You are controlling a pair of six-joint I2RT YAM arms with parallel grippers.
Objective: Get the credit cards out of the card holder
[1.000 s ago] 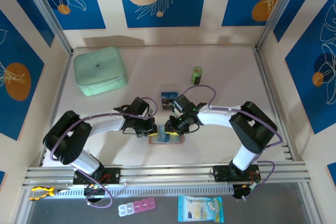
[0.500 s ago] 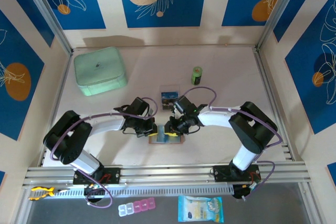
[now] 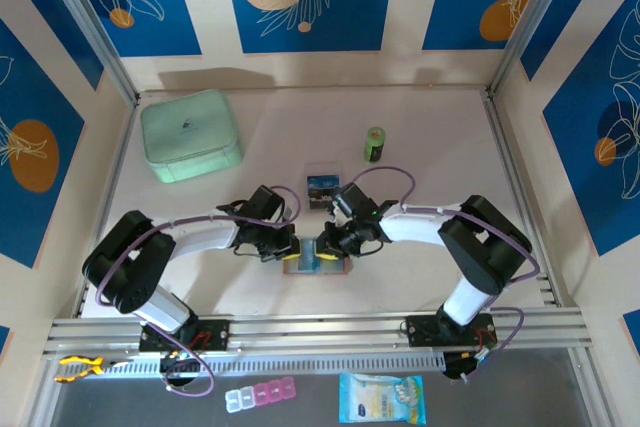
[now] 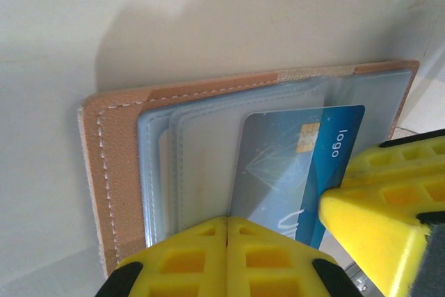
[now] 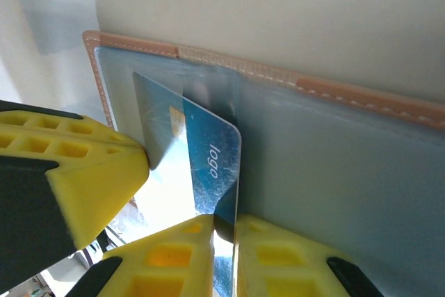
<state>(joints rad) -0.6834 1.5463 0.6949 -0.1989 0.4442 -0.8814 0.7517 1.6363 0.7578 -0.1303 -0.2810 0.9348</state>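
The tan card holder [image 3: 316,264] lies open on the table between my two grippers. In the left wrist view its grey-blue pockets [image 4: 188,165] hold a blue credit card [image 4: 292,165] that sticks out to the right. My left gripper [image 4: 227,224] is shut, its tips pressing down on the pocket edge beside the card. My right gripper [image 5: 224,231] is closing on the lower edge of that card [image 5: 201,158], which stands tilted up out of the card holder [image 5: 334,172]. From above, the left gripper [image 3: 290,245] and right gripper [image 3: 322,244] nearly touch over the holder.
Another card [image 3: 320,189] lies on the table just behind the grippers. A green cylinder [image 3: 375,143] stands further back, and a mint-green case [image 3: 190,134] sits at the back left. A pill box [image 3: 260,394] and a packet [image 3: 381,398] lie in front of the rail.
My right gripper has narrowed onto the card's edge and shifted slightly right. The left gripper and the card holder have stayed put.
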